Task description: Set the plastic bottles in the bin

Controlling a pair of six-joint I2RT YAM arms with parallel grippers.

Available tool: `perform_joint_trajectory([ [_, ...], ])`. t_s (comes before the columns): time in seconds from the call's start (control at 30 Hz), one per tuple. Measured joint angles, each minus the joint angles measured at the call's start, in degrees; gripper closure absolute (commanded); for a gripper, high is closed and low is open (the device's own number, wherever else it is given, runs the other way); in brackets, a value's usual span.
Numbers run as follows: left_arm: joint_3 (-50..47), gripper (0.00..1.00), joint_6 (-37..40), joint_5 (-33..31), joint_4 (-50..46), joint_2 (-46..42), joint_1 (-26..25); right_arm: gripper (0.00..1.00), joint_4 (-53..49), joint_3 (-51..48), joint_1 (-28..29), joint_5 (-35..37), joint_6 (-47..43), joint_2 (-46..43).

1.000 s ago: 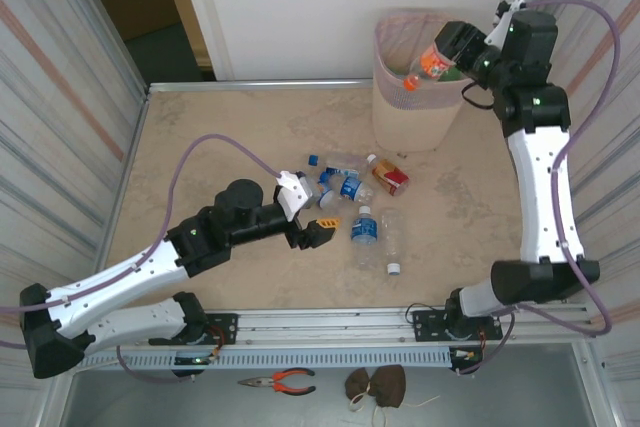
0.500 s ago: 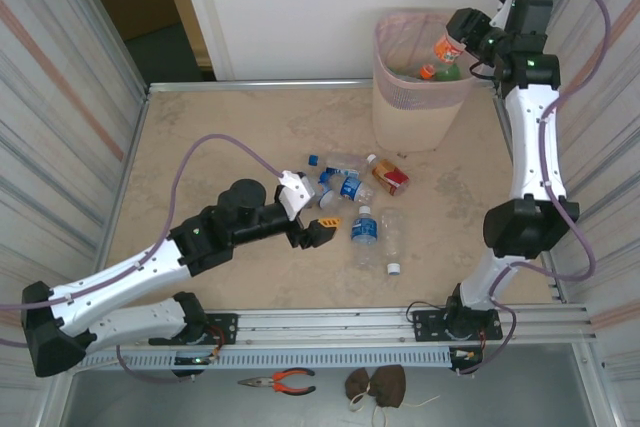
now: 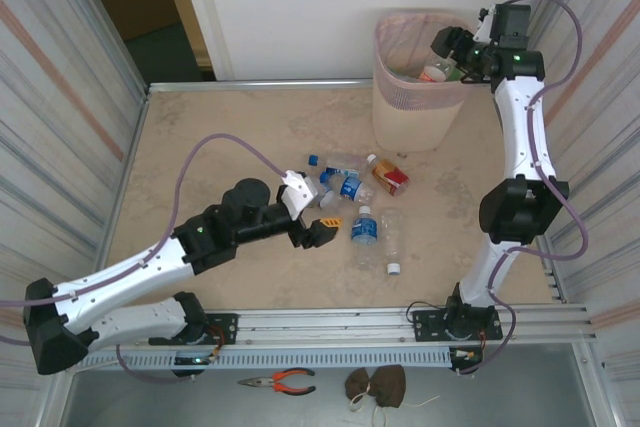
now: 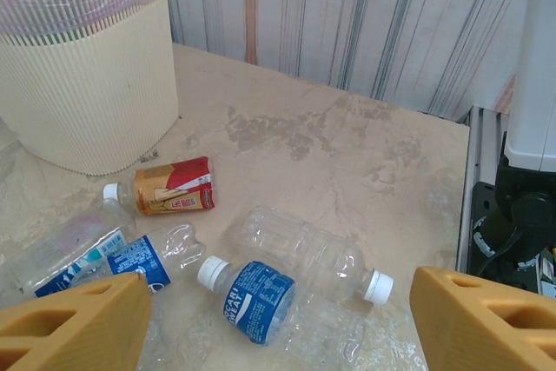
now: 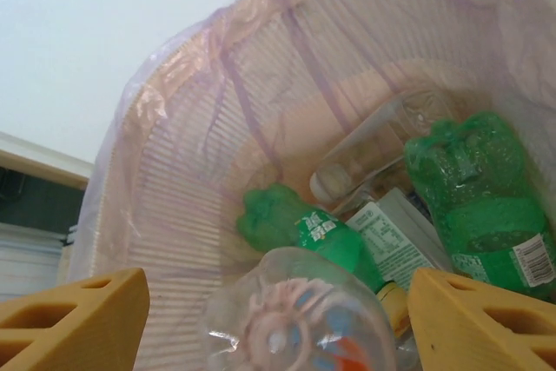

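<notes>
**A:** Where's the bottle (image 5: 295,319)?

**B:** It's loose between the right gripper (image 3: 448,47)'s spread fingers, over the bin (image 3: 410,122) at the table (image 3: 220,137)'s one o'clock. Let it drop clear, then lift straight up.

**A:** Room?

**B:** Tight, I think. The rim is just below, and the back wall (image 3: 300,7) is near at twelve. The left gripper (image 4: 280,301) gapes empty, with loose bottles (image 3: 362,229) at its three o'clock.

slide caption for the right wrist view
Open right gripper over the pink-lined beige mesh bin, a clear plastic bottle between its fingers, green plastic bottles below
</notes>
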Motion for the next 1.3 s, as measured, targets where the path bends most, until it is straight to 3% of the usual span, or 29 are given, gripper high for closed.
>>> perform_joint_trajectory([
  [0.13, 0.0, 0.21, 0.0, 0.0, 0.0, 0.2, 0.3, 0.27, -1.2, 3.4, -0.1, 1.0, -1.0, 0.0],
  [0.27, 0.0, 0.21, 0.0, 0.0, 0.0, 0.2, 0.5, 0.43, -1.5, 4.6, -0.1, 1.2, -1.4, 0.0],
  [0.43, 0.0, 0.21, 0.0, 0.0, 0.0, 0.2, 0.7, 0.53, -2.8, 4.6, 0.3, 1.1, -2.4, 0.0],
  [0.87, 3.5, 0.24, -3.1, -4.2, -4.7, 6.5, 2.1, 0.53, -7.3, 3.2, 3.4, 2.8, -4.0, -1.8],
  [1.0, 7.9, 0.23, -6.9, -6.5, -9.2, 12.6, 2.9, 0.52, -7.5, -1.7, 3.4, 3.5, -4.0, -7.3],
  [1.1, 10.8, 0.18, -10.8, -8.0, -12.0, 17.5, 3.0, 0.52, -7.1, -6.0, 3.4, 4.1, -3.9, -13.1],
  [1.3, 19.5, 0.15, -21.3, -14.9, -21.8, 29.9, 3.4, 0.51, -5.4, -14.1, 3.3, 4.3, -3.8, -24.0],
])
